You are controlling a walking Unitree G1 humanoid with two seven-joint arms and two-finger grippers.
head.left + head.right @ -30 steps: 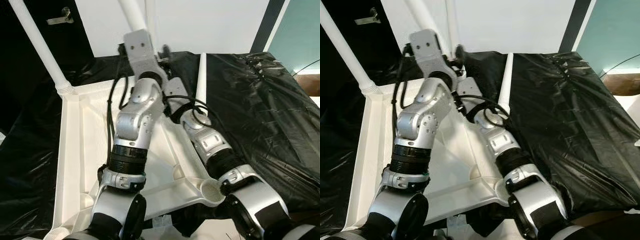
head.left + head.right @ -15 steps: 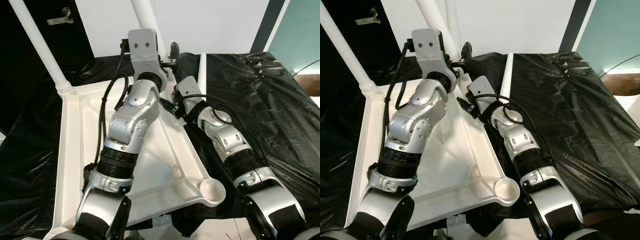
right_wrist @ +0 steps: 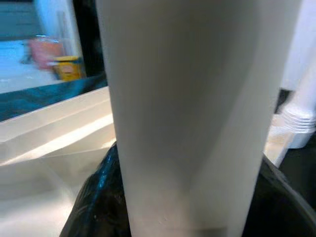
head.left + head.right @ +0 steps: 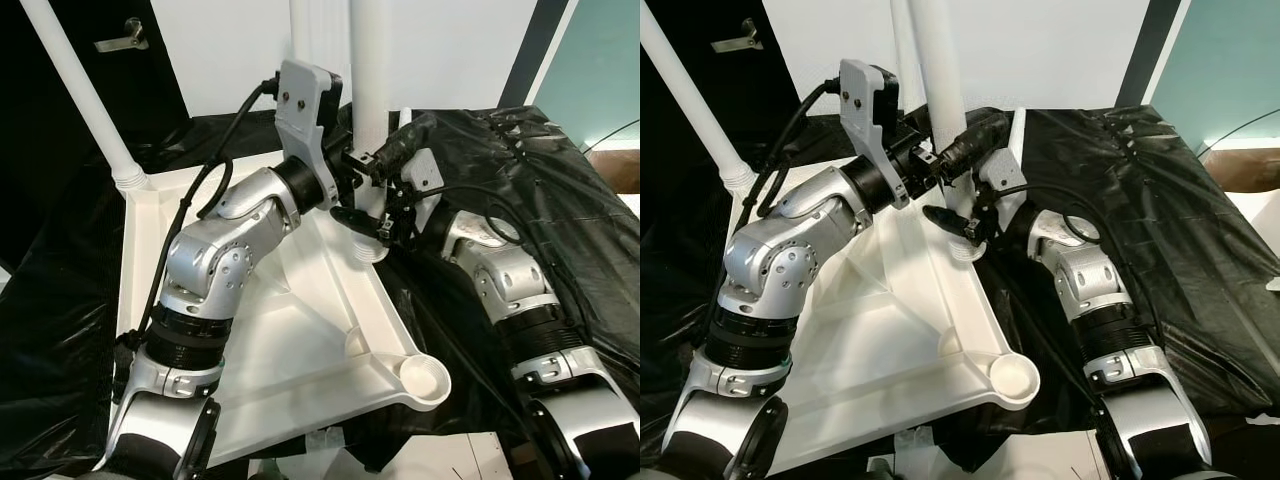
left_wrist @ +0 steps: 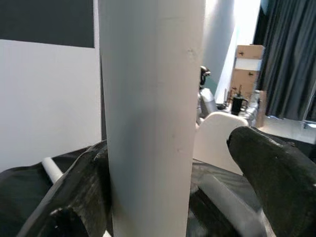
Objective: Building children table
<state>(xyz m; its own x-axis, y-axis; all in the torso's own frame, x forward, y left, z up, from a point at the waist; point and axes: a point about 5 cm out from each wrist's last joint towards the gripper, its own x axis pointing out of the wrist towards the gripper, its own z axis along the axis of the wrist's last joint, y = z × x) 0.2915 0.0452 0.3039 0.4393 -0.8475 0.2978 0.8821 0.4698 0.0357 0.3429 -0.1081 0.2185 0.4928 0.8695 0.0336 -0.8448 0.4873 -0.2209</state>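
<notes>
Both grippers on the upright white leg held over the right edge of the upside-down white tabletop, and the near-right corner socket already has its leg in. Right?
Not quite. Both the left gripper and right gripper are on the upright white leg held over the right edge of the upside-down white tabletop, but the near-right corner socket is empty, an open round cup. The left eye view shows it.

Only the right hand grips the upright white leg (image 4: pixel 938 100).

Black-sheeted surface (image 4: pixel 560 200) bears upturned tabletop (image 4: pixel 160 300).
</notes>
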